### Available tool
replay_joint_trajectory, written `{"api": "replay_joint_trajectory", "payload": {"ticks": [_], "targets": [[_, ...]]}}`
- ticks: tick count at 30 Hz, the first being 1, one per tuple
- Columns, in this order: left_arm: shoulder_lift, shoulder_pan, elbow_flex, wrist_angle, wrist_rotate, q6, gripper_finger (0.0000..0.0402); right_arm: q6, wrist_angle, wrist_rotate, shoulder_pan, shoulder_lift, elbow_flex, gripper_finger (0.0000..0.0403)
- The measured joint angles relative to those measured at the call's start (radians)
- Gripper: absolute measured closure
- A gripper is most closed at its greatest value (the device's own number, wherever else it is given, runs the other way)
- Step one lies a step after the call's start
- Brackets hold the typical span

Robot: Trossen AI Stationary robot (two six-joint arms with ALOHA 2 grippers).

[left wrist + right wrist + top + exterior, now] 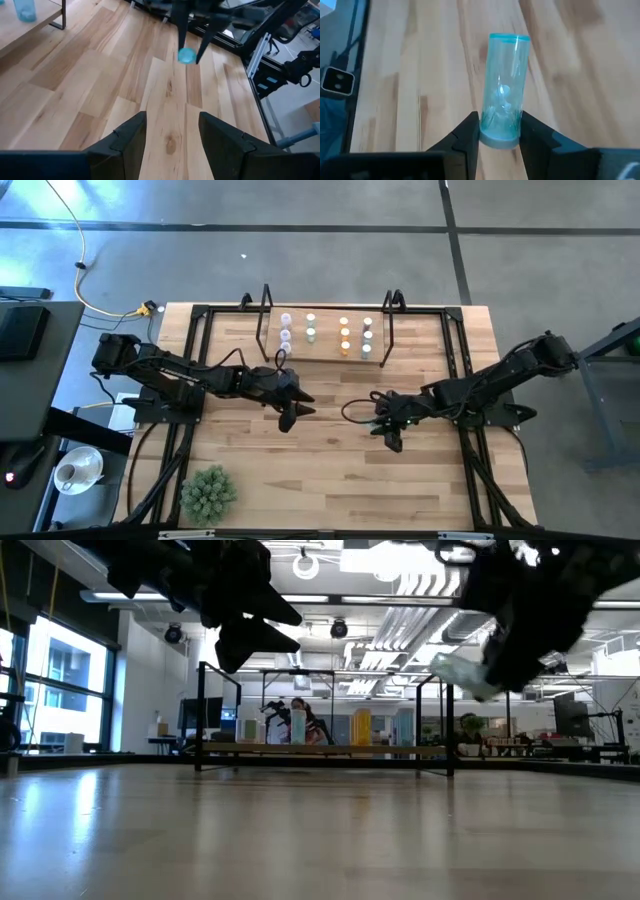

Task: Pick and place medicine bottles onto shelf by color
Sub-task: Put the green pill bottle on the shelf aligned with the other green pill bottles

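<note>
The right gripper (pixel 500 131) carries a teal bottle (pixel 504 90) above the bare tabletop (pixel 330 450), mid-transfer in the sorting job, its two dark fingers (pixel 465 132) pinching the bottle near one end so that most of the clear teal body juts out past the tips. In the high view the right gripper (pixel 388 423) hangs near the table's middle, short of the shelf (pixel 325 356), where eleven or so bottles (pixel 344 334) already stand in rows by colour (whitish and purple at one end, orange toward the other). The step in hand looks like the carry. The next move calls for bringing the bottle over the board, finding the teal group (pixel 367 336), likely the second row from the left though the view is too small to be sure, and setting it upright without nudging its neighbours. The left gripper (pixel 172 135) waits above the table nearer the shelf's other end, fingers spread and holding nothing.
</note>
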Motion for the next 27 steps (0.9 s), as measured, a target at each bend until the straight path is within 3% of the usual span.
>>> {"api": "replay_joint_trajectory", "payload": {"ticks": [6, 13, 27], "targets": [[0.000, 0.000, 0.000, 0.000, 0.000, -0.007, 0.0231, -0.219, -0.056, 0.072, 0.000, 0.000, 0.100, 0.0306], [0.000, 0.000, 0.000, 0.000, -0.001, -0.091, 0.0231, -0.349, -0.206, 0.207, 0.000, 0.000, 0.193, 0.0306], [0.000, 0.000, 0.000, 0.001, 0.029, -0.147, 0.0231, -0.819, -0.246, 0.390, 0.000, 0.027, 0.303, 0.0306]]}}
